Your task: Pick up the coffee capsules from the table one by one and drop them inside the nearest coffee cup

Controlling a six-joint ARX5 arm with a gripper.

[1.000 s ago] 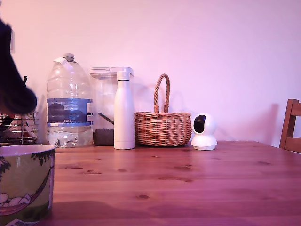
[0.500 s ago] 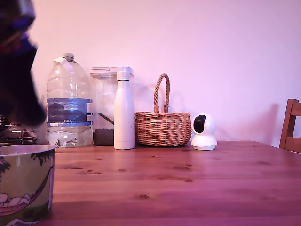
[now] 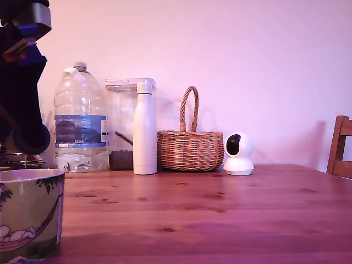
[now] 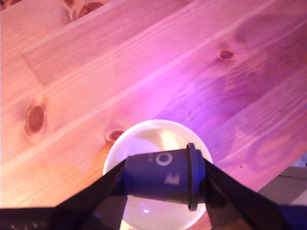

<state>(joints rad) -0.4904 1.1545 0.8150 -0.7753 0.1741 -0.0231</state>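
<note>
Poised above the wide green leaf-painted coffee cup (image 3: 28,214), black gripper (image 4: 160,179) clamping a dark purple capsule (image 4: 163,175); lowered slightly since earlier.

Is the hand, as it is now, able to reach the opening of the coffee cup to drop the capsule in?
Probably yes: the hand, shut on the dark capsule, hangs over the coffee cup, whose opening shows uncovered below.
</note>
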